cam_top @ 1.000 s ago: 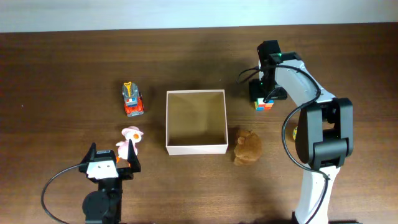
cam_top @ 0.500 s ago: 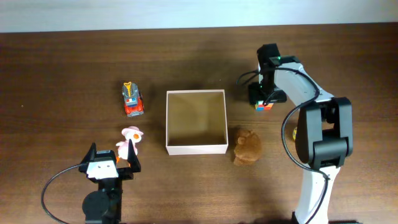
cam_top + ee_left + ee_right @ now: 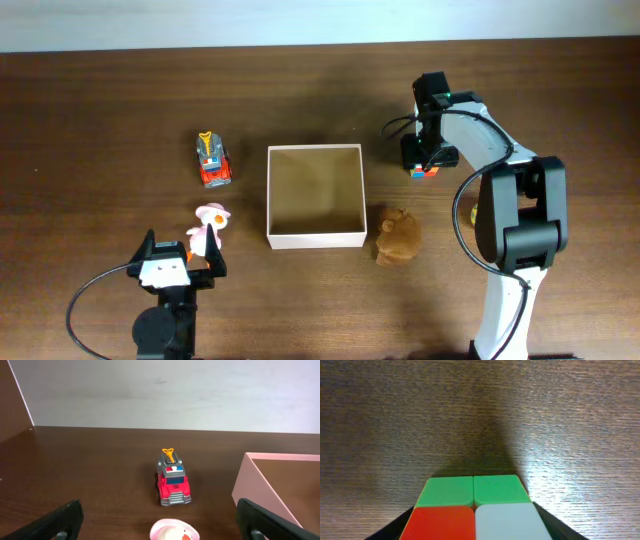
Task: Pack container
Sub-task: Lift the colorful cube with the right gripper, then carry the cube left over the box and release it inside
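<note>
fingers (image 3: 387, 531) flank cube (image 3: 475, 507) close up; overhead shows container (image 3: 315, 239)

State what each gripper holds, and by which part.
Left gripper: open, holding nothing. Right gripper: its fingers flank the cube's opposite sides; whether they grip it cannot be told.

Left arm folded low at the front-left edge of the desk (image 3: 90, 110), left gripper (image 3: 182, 252) jaws spread wide. Right arm extends toward back-right, right gripper (image 3: 425, 160) pointing straight down; jaw state unclear.
</note>
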`<state>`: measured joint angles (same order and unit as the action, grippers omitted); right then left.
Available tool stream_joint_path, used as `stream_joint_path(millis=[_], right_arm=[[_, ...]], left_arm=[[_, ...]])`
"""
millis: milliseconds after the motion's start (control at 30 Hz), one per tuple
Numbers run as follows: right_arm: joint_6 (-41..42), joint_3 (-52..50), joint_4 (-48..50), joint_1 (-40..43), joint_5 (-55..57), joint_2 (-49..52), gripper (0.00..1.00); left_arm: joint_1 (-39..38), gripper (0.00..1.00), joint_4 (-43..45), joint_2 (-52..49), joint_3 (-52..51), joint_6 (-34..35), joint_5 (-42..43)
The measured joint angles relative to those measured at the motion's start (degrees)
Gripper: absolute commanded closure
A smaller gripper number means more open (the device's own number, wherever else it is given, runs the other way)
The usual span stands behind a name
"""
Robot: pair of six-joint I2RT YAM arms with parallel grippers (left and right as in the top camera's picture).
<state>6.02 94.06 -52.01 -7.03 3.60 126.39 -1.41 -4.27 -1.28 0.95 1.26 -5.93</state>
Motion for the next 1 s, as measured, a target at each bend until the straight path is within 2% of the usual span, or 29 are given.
stream_joint_path(millis=[500, 1000], right_arm=[[0.09, 0.70, -1.53, 0.00, 0.04, 0.02, 0.47], [0.04, 10.14, -9.20, 0.00, 0.04, 0.02, 0.47]], left_arm=[[0.00, 0.01, -0.02, 0.00, 0.00, -0.02, 0.00], [0.00, 0.01, -0.02, 0.00, 0.00, 0.00, 0.00]])
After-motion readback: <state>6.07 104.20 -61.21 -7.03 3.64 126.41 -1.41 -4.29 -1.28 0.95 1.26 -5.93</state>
